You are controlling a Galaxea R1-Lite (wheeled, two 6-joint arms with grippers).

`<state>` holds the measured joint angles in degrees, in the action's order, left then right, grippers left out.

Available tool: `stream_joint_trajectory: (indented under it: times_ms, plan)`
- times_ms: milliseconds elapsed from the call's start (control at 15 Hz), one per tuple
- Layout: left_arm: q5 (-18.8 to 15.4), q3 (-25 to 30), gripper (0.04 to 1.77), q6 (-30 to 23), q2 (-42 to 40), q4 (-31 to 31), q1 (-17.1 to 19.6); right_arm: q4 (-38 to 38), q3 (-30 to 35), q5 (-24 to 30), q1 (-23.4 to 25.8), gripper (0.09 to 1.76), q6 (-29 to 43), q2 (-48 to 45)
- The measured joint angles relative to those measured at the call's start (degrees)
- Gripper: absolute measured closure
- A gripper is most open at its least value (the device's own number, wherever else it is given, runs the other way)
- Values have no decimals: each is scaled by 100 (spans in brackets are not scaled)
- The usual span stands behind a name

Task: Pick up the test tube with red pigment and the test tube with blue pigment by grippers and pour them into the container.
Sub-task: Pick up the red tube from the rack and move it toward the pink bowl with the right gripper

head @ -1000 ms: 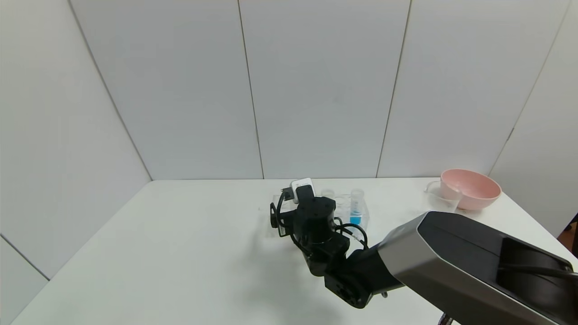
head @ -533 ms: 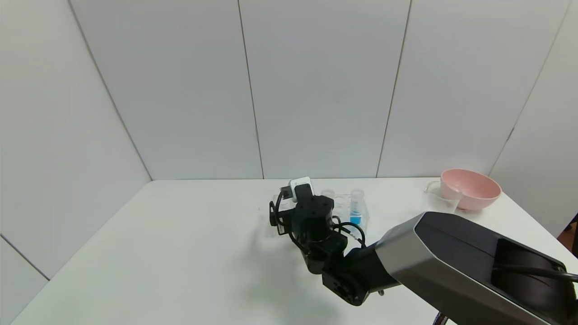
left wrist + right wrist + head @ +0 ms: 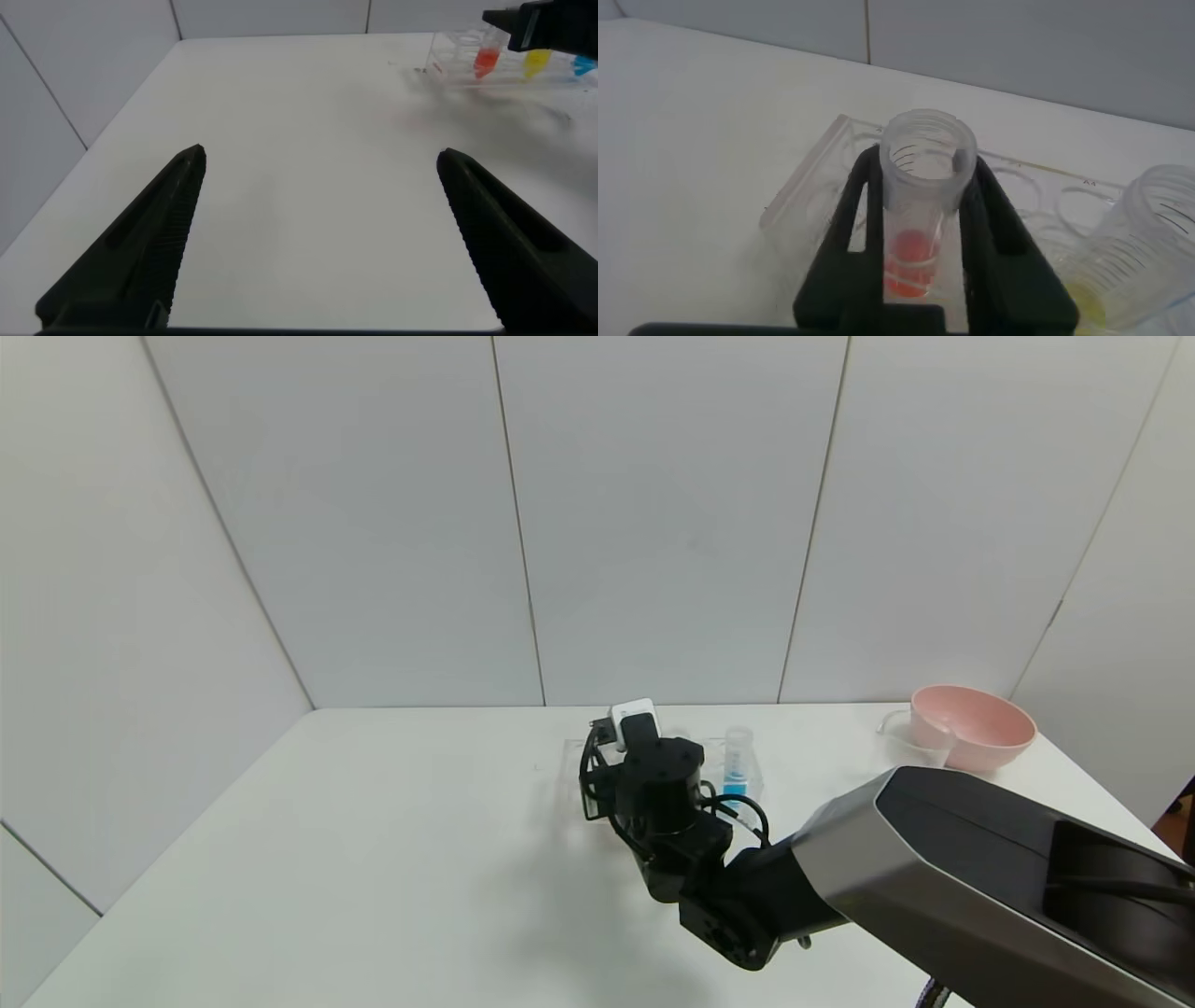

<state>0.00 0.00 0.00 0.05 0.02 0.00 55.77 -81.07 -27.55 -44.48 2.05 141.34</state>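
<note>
My right gripper [image 3: 593,782] reaches to the clear tube rack [image 3: 571,748] at the table's middle. In the right wrist view this gripper [image 3: 922,166] is closing on the test tube with red pigment [image 3: 918,245], which stands upright over the rack [image 3: 817,182]. In the head view my wrist hides the red tube. The test tube with blue pigment [image 3: 737,771] stands in the rack, to the right of my wrist. The container [image 3: 908,735] stands at the far right. My left gripper [image 3: 322,173] is open and empty above bare table, far from the rack [image 3: 448,67].
A tube with yellow liquid [image 3: 1125,273] stands in the rack beside the red one. A pink bowl [image 3: 976,725] sits just behind the container near the table's right edge. White walls close the table at the back and sides.
My right wrist and gripper have barely moved over the rack; the gripper was open and is now closing on the red tube. The blue tube, container and bowl have not moved.
</note>
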Motion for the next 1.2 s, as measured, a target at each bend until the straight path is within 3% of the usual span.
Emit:
stream_joint_trajectory:
  times_ms: [467,1200]
  plan:
    - [0,0,5,0,0,2,0,-32,32,-20,-35,134,-63,-190]
    - [0,0,5,0,0,5,0,-508,11,179,-102,134,-297,-1231]
